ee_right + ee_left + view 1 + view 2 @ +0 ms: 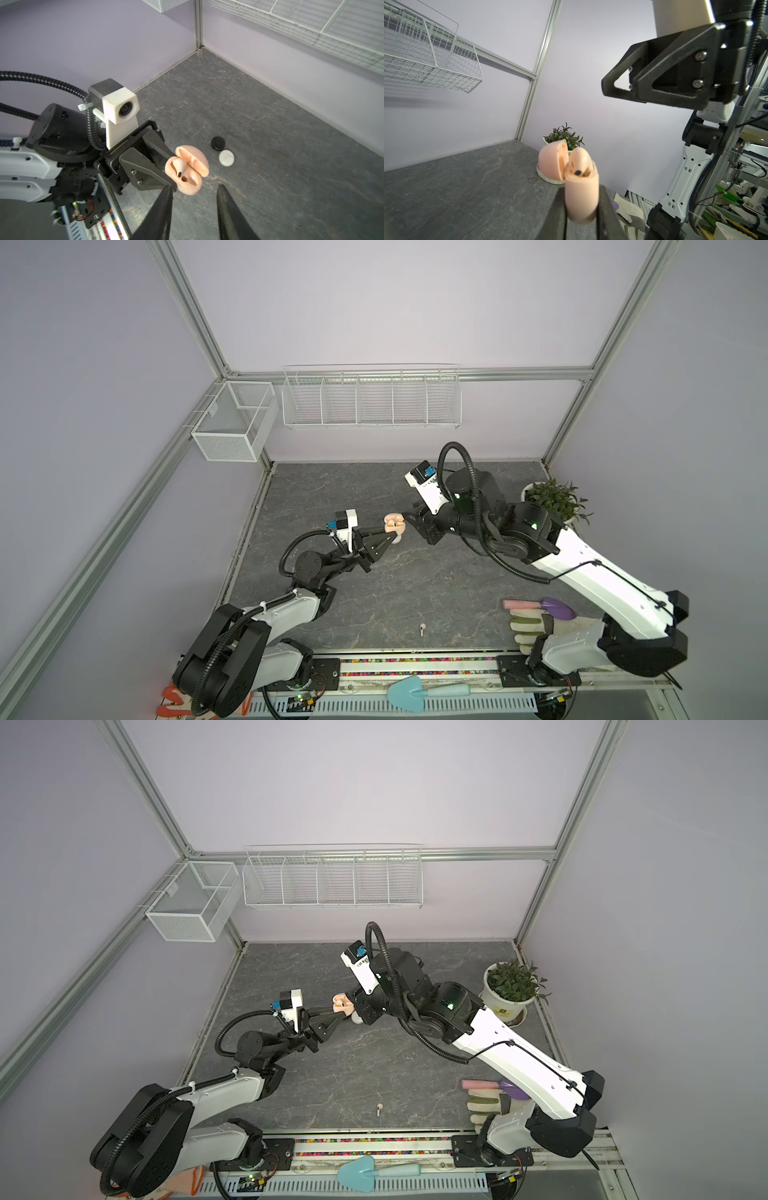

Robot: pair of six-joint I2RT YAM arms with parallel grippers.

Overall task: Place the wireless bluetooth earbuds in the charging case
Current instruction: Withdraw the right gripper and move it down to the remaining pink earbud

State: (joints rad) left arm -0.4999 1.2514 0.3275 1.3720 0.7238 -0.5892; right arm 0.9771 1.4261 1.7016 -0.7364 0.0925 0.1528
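Note:
My left gripper (393, 534) (581, 188) is shut on the body of a pale pink charging case (392, 523) (342, 1005) (581, 187) (188, 172), held above the table with its lid open. One pink earbud (180, 164) (581, 159) stands in one slot, its head poking up. The slot beside it is empty. My right gripper (409, 524) (195, 186) hovers open just beside the case, nothing between its fingers. A small pale earbud (422, 628) (379, 1109) lies alone on the table near the front edge.
A round black case (218, 143) and a round white case (226, 158) lie shut on the table below the held case. At the right stand a potted plant (555, 499), a glove (530, 624) and a purple trowel (557, 608). Wire baskets (370, 400) hang on the back wall.

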